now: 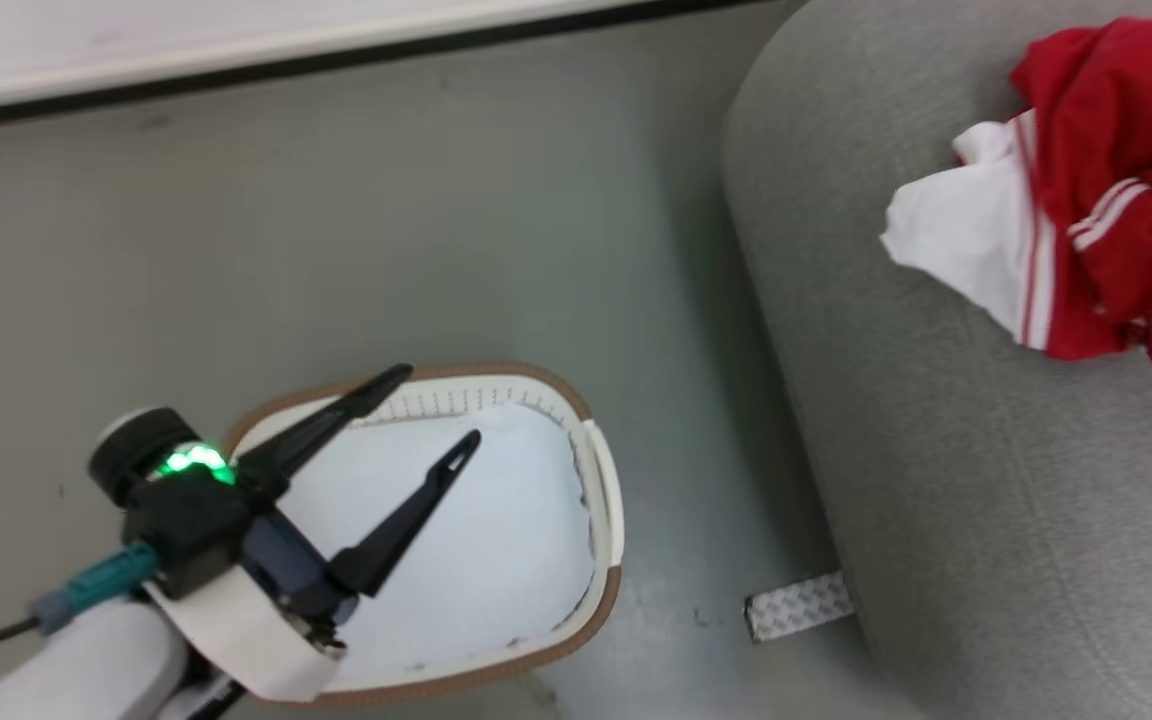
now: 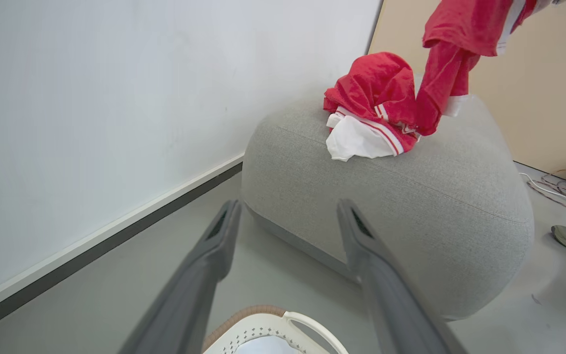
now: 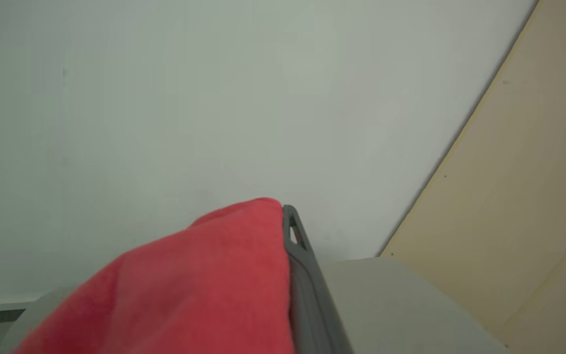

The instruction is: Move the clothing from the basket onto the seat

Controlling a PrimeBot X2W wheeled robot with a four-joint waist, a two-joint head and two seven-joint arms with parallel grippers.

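Red cloth, soft and limp, lies pinched between the shut right fingers [image 3: 303,265]. This red garment [image 3: 204,285] drapes over them at the lower middle of the right wrist view and hides one finger. In the upper right of the left wrist view the same piece hangs in a long fold, and its lower end touches the clothing heap [image 2: 376,108] on the seat [image 2: 410,196].

Fabric like this looks light and shapeless. It should sag, trail and crumple without harm, but a loose end can catch or slide off a rounded edge. I judge that a bunched fold or the thicker striped hem gives a surer bite than a single thin layer.

At the lower left of the head view, the left fingers [image 1: 411,515] are spread wide with nothing between them. They are over the basket [image 1: 608,520] and appear to touch nothing. Inside the basket, the part not covered by the arm shows a white pad [image 1: 496,540]. The basket stands on the floor [image 1: 436,250], just beside the seat.
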